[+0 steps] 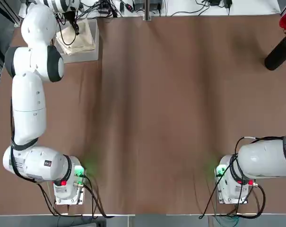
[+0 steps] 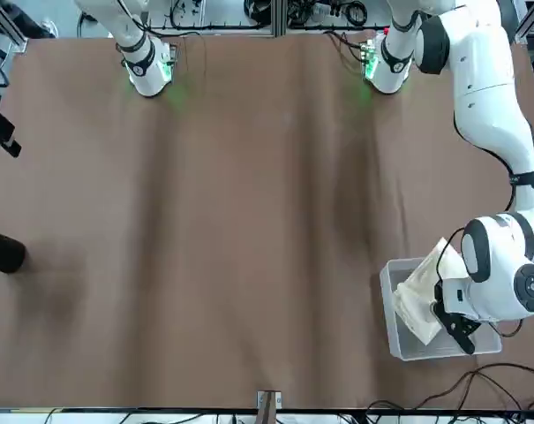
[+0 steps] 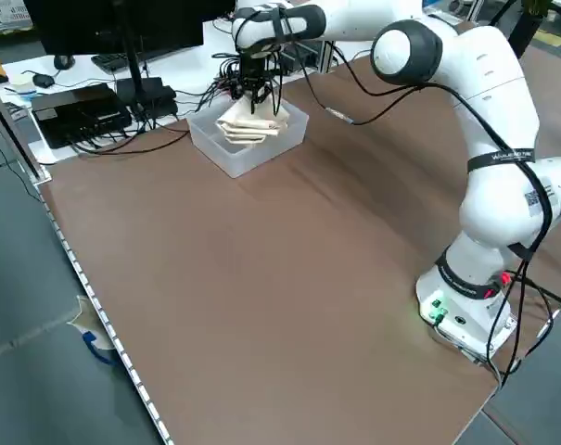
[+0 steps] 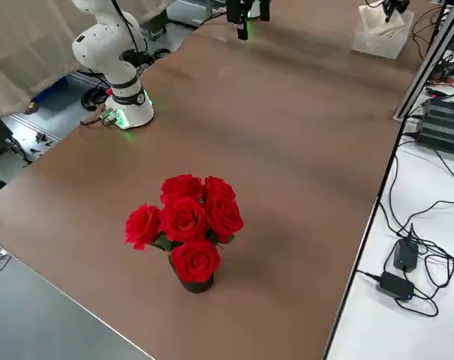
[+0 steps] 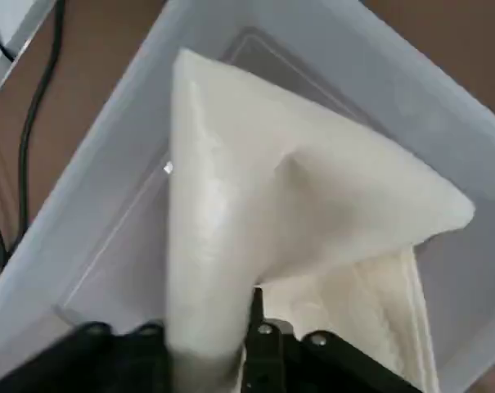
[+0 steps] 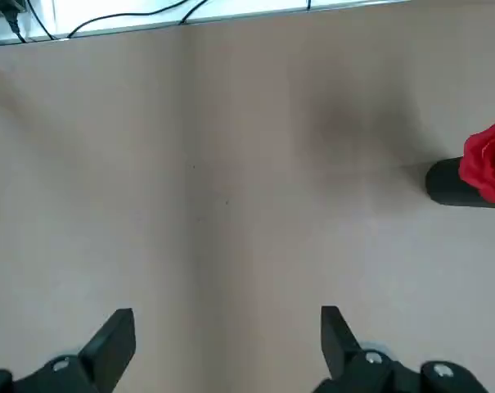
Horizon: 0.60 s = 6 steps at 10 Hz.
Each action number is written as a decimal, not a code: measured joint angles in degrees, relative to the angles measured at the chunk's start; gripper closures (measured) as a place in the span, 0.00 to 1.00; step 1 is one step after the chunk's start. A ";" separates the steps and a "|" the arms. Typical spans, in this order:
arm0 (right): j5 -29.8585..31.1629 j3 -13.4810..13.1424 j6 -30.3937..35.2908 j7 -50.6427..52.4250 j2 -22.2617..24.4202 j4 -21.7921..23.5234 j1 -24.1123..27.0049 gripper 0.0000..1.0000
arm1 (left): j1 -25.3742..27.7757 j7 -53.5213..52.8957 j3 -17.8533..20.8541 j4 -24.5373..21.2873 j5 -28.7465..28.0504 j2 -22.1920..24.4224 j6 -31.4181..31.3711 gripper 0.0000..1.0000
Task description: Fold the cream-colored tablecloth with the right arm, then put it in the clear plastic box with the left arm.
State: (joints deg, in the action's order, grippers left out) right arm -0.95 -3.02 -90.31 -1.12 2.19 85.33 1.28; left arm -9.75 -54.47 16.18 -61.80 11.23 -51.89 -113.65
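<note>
Left gripper [image 5: 210, 315] was down at eleven o'clock on the brown table [image 1: 152, 109], with twelve o'clock taken as straight out from the robot, its jaws narrow around an upright pinch of the cream-colored tablecloth [image 5: 280, 205]. That cloth lay layered inside the clear plastic box [image 2: 439, 350], also at eleven o'clock; one flap stood up toward the gripper and a broad corner flopped over the layers beneath. In the front view the cloth leaned up against the wall of the box nearer the table's middle.

Right gripper [image 6: 228, 348] was parked at four o'clock, its jaws wide apart with nothing between them. The black vase [image 1: 279, 54] stood at two o'clock, well apart from the work.

Folding looked finished, and the step in hand seemed to be the last one: setting the bundle down in the box and letting go. What came next called for the left jaws to part enough to free the fabric, then for a straight lift clear of the walls. The likely trouble was cloth clinging to a finger and being drawn up again, or the raised flap springing out over the rim.
</note>
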 joint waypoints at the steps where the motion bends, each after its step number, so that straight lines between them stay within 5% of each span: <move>1: 0.00 0.00 0.00 -0.03 0.00 0.00 0.00 0.00 | -0.02 0.71 -0.01 0.03 0.00 0.00 -0.38 0.56; 4: 0.00 -0.01 0.00 -0.20 0.00 0.00 0.00 0.00 | -0.52 1.26 -0.03 0.39 0.00 0.29 -0.86 0.11; 5: 0.00 -0.01 0.00 -0.28 0.00 0.00 0.00 0.00 | -0.97 2.63 -0.03 0.58 0.00 1.00 -0.92 0.00; 6: 0.00 -0.01 0.00 -0.31 0.00 0.00 0.00 0.00 | -1.28 4.47 -0.01 0.85 0.00 2.29 -0.79 0.00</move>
State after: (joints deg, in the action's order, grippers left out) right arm -0.95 -3.03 -90.31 -1.43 2.19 85.33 1.28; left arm -11.04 -50.00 16.17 -60.95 11.24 -49.60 -114.44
